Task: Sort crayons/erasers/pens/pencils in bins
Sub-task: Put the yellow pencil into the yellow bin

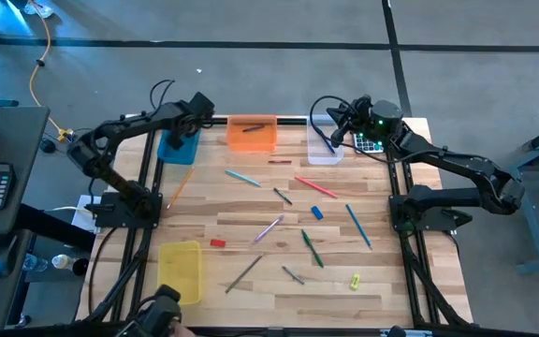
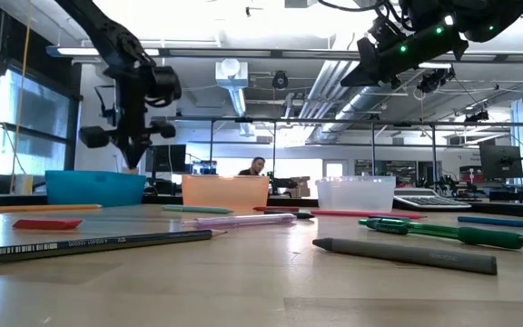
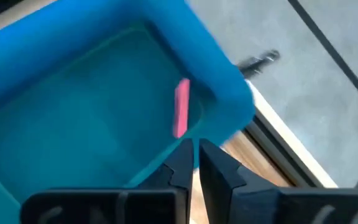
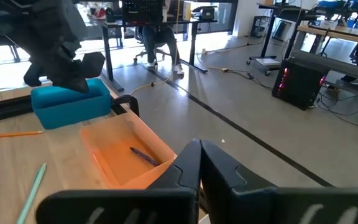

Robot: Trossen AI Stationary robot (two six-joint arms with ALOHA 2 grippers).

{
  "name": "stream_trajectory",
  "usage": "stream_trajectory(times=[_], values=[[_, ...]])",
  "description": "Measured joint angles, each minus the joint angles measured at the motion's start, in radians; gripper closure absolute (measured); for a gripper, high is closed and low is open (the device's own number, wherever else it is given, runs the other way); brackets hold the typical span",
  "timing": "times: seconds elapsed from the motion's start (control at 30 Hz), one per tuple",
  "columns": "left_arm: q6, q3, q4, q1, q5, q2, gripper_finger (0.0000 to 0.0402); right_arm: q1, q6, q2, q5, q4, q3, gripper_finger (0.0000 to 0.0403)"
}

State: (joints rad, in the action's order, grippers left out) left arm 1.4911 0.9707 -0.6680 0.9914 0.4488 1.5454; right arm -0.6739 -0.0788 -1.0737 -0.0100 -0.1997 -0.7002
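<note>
Left pincer [image 3: 194, 163] nearly shut, empty, over blue bin [image 3: 55, 37] holding pink eraser [image 3: 181, 107]; right pincer [image 4: 199, 167] shut, empty; most sticks unsorted on surface [image 1: 251, 225].

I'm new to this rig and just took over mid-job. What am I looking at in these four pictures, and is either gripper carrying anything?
Two dark robot arms work at a wooden table. One picture looks straight down, one looks level across the tabletop, and one comes from each wrist. The left gripper hangs above the blue bin, nearly closed and empty; a pink eraser lies in that bin. The right gripper is shut, holds nothing, and sits near the clear bin. The orange bin holds a dark stick. A yellow bin stands at the near left. Pens, pencils, crayons and small erasers lie scattered across the table.
</note>
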Motion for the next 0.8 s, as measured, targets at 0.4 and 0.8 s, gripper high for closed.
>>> stream_trajectory(times=[0.4, 0.8], values=[[-0.058, 0.000, -0.120, -0.011, 0.060, -0.064, 0.0395, 0.000, -0.014, 0.000, -0.002, 0.000, 0.000, 0.0403], [-0.456, 0.000, -0.142, -0.326, 0.191, -0.262, 0.0395, 0.000, -0.031, 0.000, -0.043, 0.000, 0.000, 0.0403]])
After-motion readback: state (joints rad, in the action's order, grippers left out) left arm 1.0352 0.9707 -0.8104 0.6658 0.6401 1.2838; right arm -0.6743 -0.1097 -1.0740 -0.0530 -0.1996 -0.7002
